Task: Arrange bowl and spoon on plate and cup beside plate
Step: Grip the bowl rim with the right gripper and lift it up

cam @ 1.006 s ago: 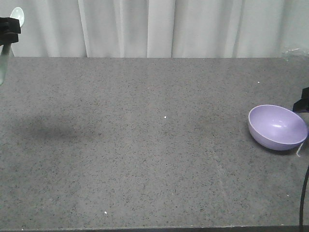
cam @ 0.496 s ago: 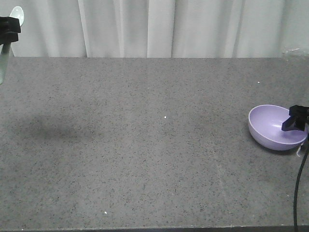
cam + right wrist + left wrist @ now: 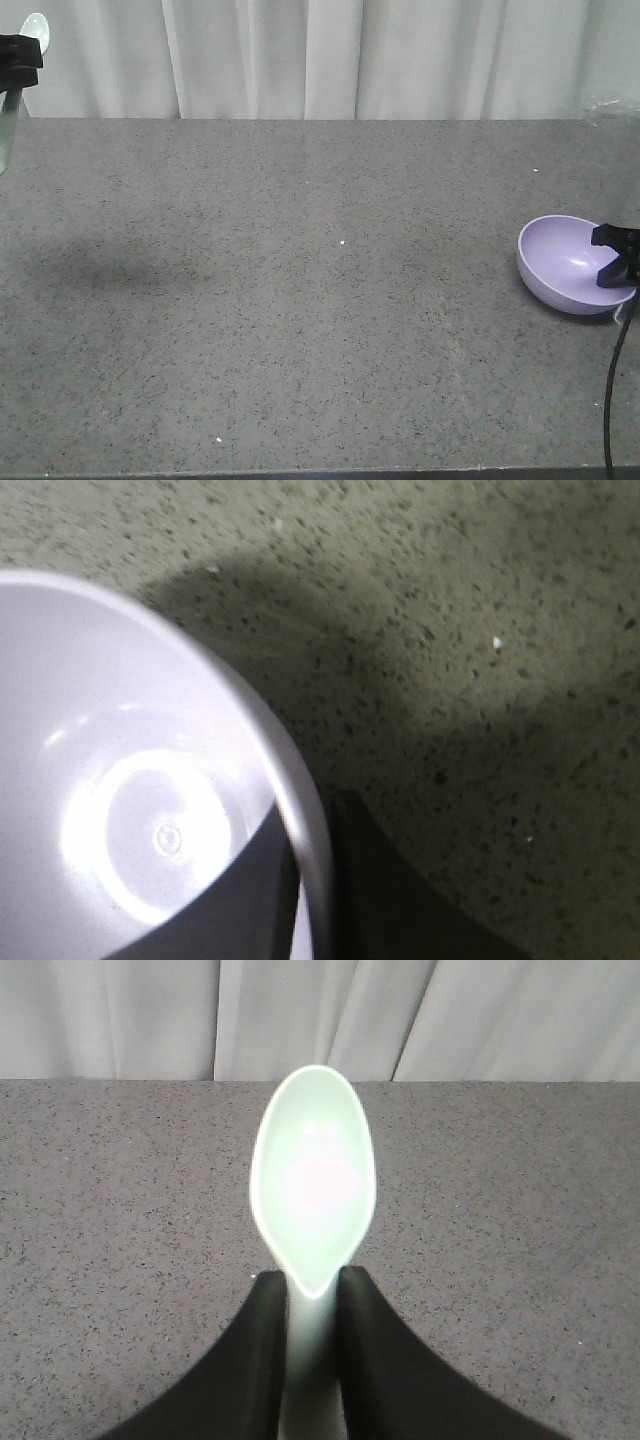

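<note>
The lavender bowl (image 3: pixel 572 264) sits at the table's right edge, slightly tilted. My right gripper (image 3: pixel 615 258) is shut on its right rim; in the right wrist view one finger lies inside the bowl (image 3: pixel 150 800) and the other outside the wall, around my right gripper (image 3: pixel 310 880). At the far left, raised above the table, my left gripper (image 3: pixel 18 58) is shut on the handle of the mint-green spoon (image 3: pixel 35 28), head pointing up. In the left wrist view the spoon (image 3: pixel 313 1185) stands out beyond the left gripper (image 3: pixel 312 1305). Plate and cup are out of view.
The grey speckled table (image 3: pixel 300 300) spreads across the view, with white curtains (image 3: pixel 330 55) behind its far edge. A black cable (image 3: pixel 615 390) hangs down at the right front corner. A clear object (image 3: pixel 605 108) shows at the far right edge.
My right gripper came down over the bowl's rim and closed on it; the bowl shifted slightly right and tilted. The left gripper and spoon stayed put.
</note>
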Robot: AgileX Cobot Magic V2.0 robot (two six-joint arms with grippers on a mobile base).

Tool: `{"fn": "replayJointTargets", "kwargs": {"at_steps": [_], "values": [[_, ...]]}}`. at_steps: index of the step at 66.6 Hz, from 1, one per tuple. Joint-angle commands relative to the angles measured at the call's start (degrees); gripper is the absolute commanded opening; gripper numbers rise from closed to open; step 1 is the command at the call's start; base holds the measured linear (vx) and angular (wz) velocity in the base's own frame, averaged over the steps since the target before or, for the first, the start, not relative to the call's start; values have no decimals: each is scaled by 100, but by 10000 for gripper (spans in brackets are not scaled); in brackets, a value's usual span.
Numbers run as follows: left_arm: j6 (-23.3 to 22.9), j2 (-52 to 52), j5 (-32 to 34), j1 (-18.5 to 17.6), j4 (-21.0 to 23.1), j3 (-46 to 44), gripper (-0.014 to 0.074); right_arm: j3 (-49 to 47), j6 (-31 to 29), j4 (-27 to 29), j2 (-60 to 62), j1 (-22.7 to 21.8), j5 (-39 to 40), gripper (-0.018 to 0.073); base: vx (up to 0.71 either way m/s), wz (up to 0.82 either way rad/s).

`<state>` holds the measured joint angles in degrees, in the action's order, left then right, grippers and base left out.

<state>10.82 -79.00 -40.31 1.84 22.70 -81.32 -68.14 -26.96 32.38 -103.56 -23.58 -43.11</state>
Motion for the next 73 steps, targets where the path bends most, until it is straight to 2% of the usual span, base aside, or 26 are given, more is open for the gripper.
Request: {"fn": "replayJointTargets", "kwargs": {"at_steps": [1,17,55,73], "values": [[3,159,354,-5,152,-155,-8,-222,-263,333,329,-19,78,-10,0,0],[3,159,335,-5,152,-155,-8,-824,-491,929,818,-19,-442,-7,0,0],[3,159,330,-5,152,-155,-8,-996,-491,1072,2978,-19,-1191,-6,0,0],[3,159,330,-5,152,-155,-8,-996,-491,1072,3477,-19,-1312,-6,0,0]]}}
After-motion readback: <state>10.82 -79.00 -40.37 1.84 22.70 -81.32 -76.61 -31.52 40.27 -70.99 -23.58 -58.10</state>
